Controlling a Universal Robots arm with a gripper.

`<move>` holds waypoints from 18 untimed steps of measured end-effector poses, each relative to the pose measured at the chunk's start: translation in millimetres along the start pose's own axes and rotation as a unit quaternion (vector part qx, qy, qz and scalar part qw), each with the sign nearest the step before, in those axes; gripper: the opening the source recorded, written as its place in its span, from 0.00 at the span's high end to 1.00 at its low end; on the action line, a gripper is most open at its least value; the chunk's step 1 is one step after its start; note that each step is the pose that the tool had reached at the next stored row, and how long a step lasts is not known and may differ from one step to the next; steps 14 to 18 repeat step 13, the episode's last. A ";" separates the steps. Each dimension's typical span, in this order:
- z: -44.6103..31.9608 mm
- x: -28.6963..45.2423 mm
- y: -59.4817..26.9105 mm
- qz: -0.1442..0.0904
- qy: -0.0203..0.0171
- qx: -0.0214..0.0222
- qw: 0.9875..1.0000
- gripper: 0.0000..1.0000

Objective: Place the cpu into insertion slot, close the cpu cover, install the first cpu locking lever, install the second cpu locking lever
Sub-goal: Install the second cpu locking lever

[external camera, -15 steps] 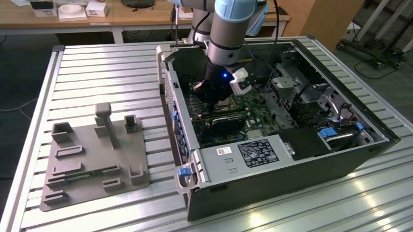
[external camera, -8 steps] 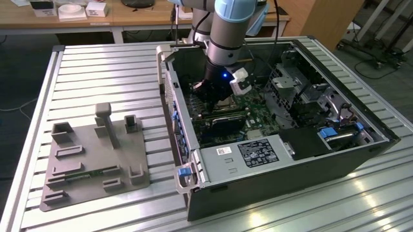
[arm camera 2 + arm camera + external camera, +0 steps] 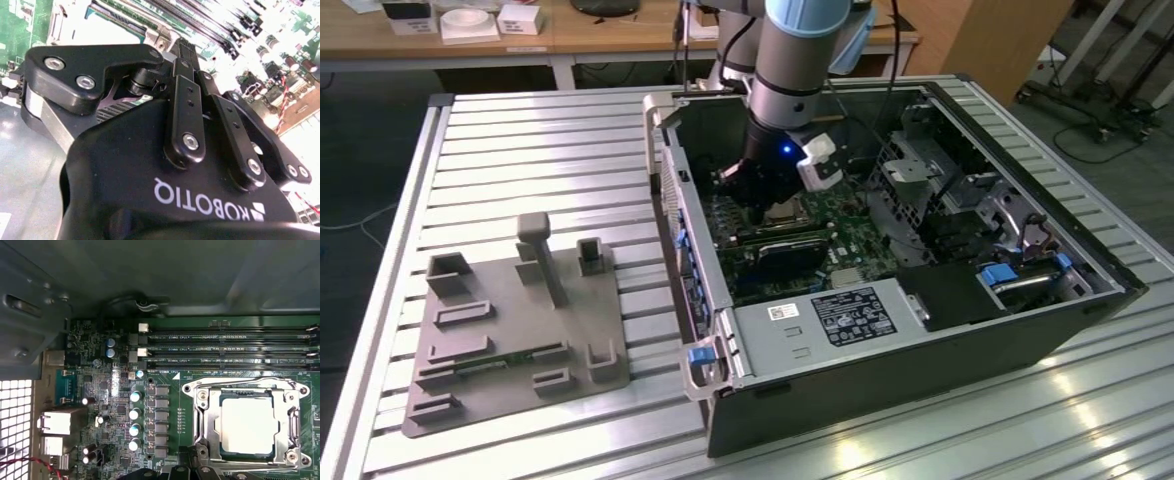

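Slatted metal desk (image 3: 520, 160) carries your opened PC case (image 3: 1067, 310), laid flat for top access. End effector (image 3: 767, 195) hovers over the slot (image 3: 250, 427); cpu (image 3: 248, 423) seated, cover (image 3: 206, 425) down. Finger opening: none, fully shut.

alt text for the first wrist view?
Silver-topped square cpu sits in the metal-rimmed insertion slot on the green motherboard, silver cpu cover frame down around it. Long black memory slots run alongside.

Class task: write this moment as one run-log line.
gripper: at socket edge | small silvery square cpu: seated in silver-rimmed insertion slot | thin silver cpu cover: closed
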State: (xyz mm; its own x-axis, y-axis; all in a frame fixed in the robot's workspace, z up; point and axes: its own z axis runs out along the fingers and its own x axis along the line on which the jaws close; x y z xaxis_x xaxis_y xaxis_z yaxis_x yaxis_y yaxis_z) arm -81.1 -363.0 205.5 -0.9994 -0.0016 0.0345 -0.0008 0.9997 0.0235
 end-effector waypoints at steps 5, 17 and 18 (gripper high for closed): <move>-6.5 0.2 0.1 0.000 -0.001 0.000 1.000 0.90; -9.4 0.4 0.2 0.000 -0.003 0.000 1.000 0.90; -9.4 0.4 0.2 0.000 -0.003 0.000 1.000 0.90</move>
